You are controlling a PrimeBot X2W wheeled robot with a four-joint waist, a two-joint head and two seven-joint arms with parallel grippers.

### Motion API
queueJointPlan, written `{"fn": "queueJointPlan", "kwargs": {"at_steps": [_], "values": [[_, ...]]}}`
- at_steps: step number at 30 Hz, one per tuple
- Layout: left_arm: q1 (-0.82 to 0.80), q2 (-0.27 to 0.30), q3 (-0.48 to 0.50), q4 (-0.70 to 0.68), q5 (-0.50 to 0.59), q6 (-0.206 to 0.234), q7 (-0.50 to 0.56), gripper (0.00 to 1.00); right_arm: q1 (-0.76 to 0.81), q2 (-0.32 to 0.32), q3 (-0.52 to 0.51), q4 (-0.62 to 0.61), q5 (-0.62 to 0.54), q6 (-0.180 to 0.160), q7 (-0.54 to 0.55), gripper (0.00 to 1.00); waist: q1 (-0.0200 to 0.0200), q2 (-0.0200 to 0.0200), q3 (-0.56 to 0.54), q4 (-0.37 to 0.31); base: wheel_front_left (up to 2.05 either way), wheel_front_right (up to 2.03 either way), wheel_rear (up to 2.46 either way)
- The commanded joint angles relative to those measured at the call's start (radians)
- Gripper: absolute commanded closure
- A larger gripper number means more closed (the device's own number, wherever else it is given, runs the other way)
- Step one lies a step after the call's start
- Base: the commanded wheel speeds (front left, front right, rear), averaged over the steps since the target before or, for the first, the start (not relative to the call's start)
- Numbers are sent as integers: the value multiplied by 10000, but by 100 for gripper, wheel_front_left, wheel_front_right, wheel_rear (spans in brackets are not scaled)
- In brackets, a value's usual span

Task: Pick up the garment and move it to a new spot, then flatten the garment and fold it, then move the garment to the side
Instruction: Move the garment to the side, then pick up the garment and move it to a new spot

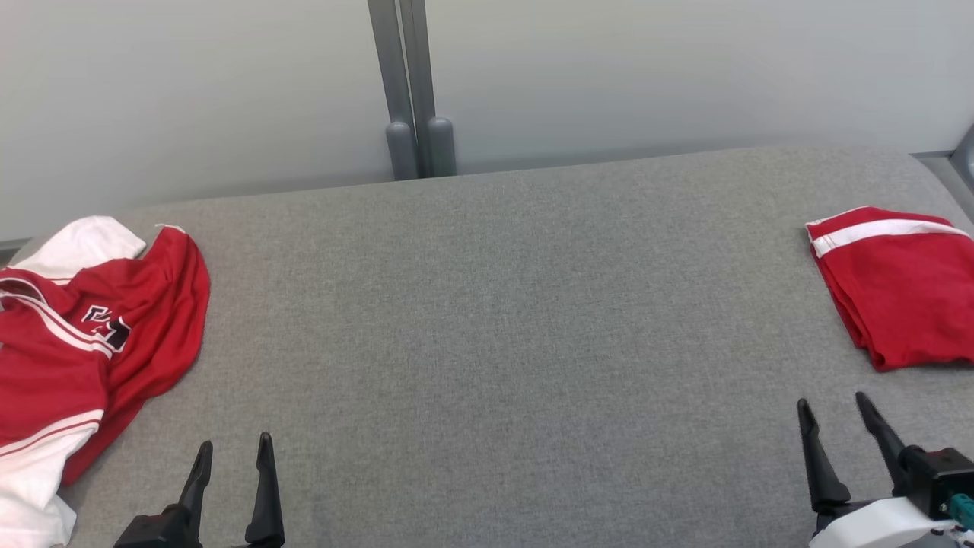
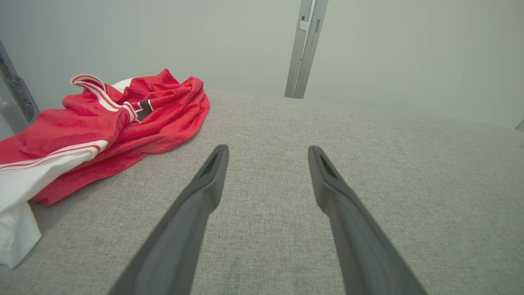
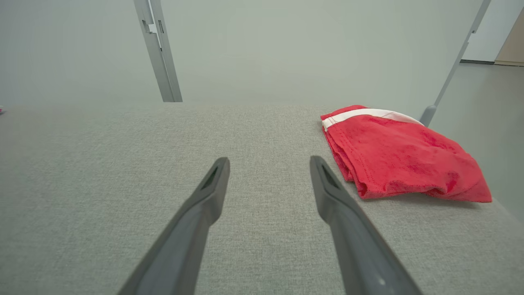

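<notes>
A folded red garment (image 1: 898, 293) with a white stripe lies at the right edge of the grey padded table (image 1: 502, 342); the right wrist view has it as a neat stack (image 3: 401, 157) just right of my fingers. My right gripper (image 1: 833, 415) stands open a short way in front of it, touching nothing. A crumpled red and white jersey (image 1: 84, 335) with black lettering is heaped at the table's left edge, also in the left wrist view (image 2: 110, 123). My left gripper (image 1: 232, 453) is open and empty near the front edge, right of that heap.
A grey double post (image 1: 411, 91) rises behind the table against a pale wall. Another slanted post (image 3: 450, 69) stands past the table's right end, where the floor drops away. The jersey's white part lies on the table toward the left front corner (image 2: 16, 229).
</notes>
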Motion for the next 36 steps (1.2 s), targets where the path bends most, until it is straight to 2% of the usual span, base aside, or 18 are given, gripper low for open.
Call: {"fn": "queueJointPlan", "kwargs": {"at_steps": [1, 10, 25, 31, 36], "values": [[121, 36, 50, 85, 91, -33, -4, 0, 175, 55, 36, 17, -22, -6, -79, 0, 1, 0, -351, -119, 0, 0, 0], [15, 36, 285, 572, 43, -112, -4, 0, 702, 933, 192, -12, -495, -4, -72, 0, 1, 0, -547, -200, 0, 0, 0], [-188, 36, 249, 688, 250, -177, -4, 0, 516, 1040, 301, -30, -525, -4, -72, 0, 1, 0, -526, 138, 0, 0, 0], [-203, 35, 251, 650, 278, -171, -4, 0, 743, 1097, 367, -189, -438, -4, -71, 0, 1, 0, -571, 977, 0, 0, 0], [8, 39, 403, 742, 497, -176, -4, 0, 774, 1227, 586, -278, -320, -3, -71, 0, 1, 0, -640, 2294, 0, 0, 0]]}}
